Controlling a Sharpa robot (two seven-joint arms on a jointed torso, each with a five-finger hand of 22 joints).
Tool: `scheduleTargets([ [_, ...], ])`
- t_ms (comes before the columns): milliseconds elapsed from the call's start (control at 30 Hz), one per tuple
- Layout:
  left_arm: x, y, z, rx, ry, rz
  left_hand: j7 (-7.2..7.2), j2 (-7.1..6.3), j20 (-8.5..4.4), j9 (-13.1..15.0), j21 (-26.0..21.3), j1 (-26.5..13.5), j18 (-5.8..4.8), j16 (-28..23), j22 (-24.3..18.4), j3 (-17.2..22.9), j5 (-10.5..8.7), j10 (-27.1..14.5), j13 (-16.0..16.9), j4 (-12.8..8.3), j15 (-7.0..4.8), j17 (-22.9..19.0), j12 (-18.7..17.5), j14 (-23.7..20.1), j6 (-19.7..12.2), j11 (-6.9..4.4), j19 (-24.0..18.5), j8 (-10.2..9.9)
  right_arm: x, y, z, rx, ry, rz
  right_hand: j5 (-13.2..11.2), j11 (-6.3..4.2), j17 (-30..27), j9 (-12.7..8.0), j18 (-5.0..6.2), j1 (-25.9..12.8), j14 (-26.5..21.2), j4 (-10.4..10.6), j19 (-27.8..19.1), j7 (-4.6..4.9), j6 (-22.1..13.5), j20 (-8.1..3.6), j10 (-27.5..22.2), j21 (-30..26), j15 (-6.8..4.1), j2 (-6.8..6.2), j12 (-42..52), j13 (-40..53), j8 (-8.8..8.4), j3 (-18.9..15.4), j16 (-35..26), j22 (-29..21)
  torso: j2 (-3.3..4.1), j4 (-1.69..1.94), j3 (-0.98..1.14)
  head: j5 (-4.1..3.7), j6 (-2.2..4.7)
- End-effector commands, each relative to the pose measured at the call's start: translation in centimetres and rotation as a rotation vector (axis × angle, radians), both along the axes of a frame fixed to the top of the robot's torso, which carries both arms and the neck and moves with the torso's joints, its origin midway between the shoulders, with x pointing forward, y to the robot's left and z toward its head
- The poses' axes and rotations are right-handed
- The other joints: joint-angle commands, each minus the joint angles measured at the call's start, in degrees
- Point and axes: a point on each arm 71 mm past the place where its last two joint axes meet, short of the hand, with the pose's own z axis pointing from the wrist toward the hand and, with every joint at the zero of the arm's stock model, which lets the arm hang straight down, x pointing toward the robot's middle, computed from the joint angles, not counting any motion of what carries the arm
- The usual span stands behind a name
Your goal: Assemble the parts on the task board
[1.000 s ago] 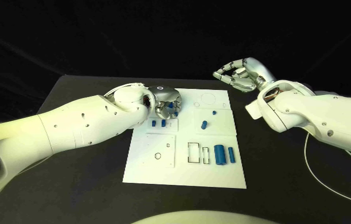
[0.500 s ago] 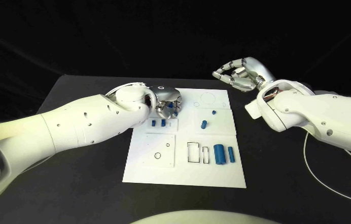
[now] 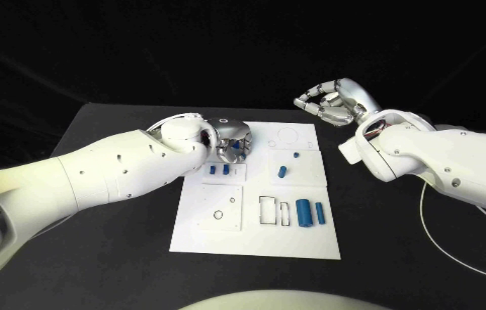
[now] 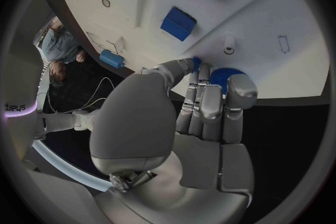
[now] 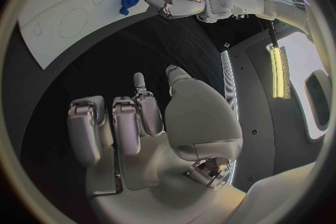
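The left hand (image 3: 231,143) sits low over the far left corner of the task board (image 3: 258,243), fingers curled in around a round blue part (image 4: 223,77) that peeks out between the fingertips in the left wrist view. It looks pinched there, right at the board's far edge. The right hand (image 3: 332,102) hangs above the black table (image 3: 112,204) beyond the board's right side, well apart from everything, fingers bent inward on nothing.

On the board, two small blue blocks (image 3: 219,171) lie just in front of the left hand, a short blue peg (image 3: 284,171) and a tiny one (image 3: 297,156) sit mid-board, and two longer blue cylinders (image 3: 312,214) rest by the rectangular slot (image 3: 268,211) on the near right.

The step in hand looks like getting that round part seated. Doing it well probably means keeping the pinch light and square, lining the piece up over its recess before pressing, and letting the fingertips guide rather than force it.

Against the shots from a moment ago, almost nothing differs: the left hand has turned only slightly over the same corner, the right hand has stayed put, and the loose parts have not shifted.
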Motion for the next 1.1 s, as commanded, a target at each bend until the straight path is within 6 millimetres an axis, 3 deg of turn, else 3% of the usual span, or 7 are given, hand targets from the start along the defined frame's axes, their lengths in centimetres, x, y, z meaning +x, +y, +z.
scheduleTargets([
  [33, -0.2, 0.1, -0.6, 0.025, 0.023, 0.0, 0.03, 0.88, 0.08, 0.1, 0.7, 0.1, -0.84, 0.4, 0.7, 0.7, -0.32, 0.8, -0.1, -0.3, -0.17, 0.2, -0.6, 0.7, 0.9, -0.1, 0.7, -0.2, -0.1, 0.1, 0.0, -0.003, -0.003, 0.013, 0.4, -0.04, 13.5, -0.1, -0.52, 0.4, 5.5, 0.0, 5.4, 0.12, -0.3, -0.53, -0.3, -0.2, -0.56, 0.08, -0.2, 6.9, 0.28, -0.3, -0.2, 14.4, -0.01, -0.03, 0.0, -0.07, 0.01],
  [600, -0.5, 0.5, 0.4, -0.066, -0.016, 0.013, 0.39, 0.78, 0.03, 0.2, 1.5, -0.3, -1.02, 0.6, 1.8, 1.5, -0.54, 2.0, -0.5, -1.5, -0.06, -0.1, -2.6, 1.2, 1.3, 0.09, 1.3, -1.2, 0.0, 0.0, 0.0, -0.004, -0.007, 0.008, 0.4, -0.04, 13.5, -0.1, -0.52, 0.4, 5.5, 0.0, 5.4, 0.12, -0.3, -0.53, -0.3, -0.2, -0.56, 0.08, -0.2, 6.9, 0.28, -0.3, -0.2, 14.4, -0.12, 0.04, -0.08, -0.11, 0.32],
  [933, -1.0, 1.9, 2.7, -0.16, -0.017, 0.043, 0.44, 0.54, 0.05, 0.2, 1.7, -1.0, -1.07, 0.6, 2.1, 1.3, -0.58, 2.4, -0.5, -1.4, -0.01, -0.4, -3.1, 1.2, 1.6, 0.11, 1.4, -1.4, 0.0, -0.2, 0.0, -0.005, -0.009, 0.003, 0.4, -0.1, 13.4, 0.0, -0.53, 0.4, 5.5, 0.0, 5.5, 0.05, -0.1, -0.56, -0.2, -0.1, -0.6, 0.18, -0.1, 6.9, 0.46, -0.4, -0.3, 14.5, -0.22, 0.23, -0.04, 0.02, 0.32],
  [1100, -1.3, 3.0, 3.3, -0.166, -0.007, 0.06, 0.4, 0.49, 0.06, 0.3, 1.8, -1.1, -1.1, 0.5, 2.3, 1.2, -0.59, 2.6, -0.5, -1.4, -0.02, -0.6, -3.2, 1.2, 1.7, 0.08, 1.5, -1.5, 0.0, -0.3, 0.0, -0.005, -0.008, 0.003, 0.4, -0.1, 13.4, 0.0, -0.53, 0.4, 5.5, 0.0, 5.5, 0.05, -0.1, -0.56, -0.2, -0.1, -0.6, 0.18, -0.1, 6.9, 0.46, -0.4, -0.3, 14.5, -0.22, 0.14, 0.01, 0.15, 0.48],
])
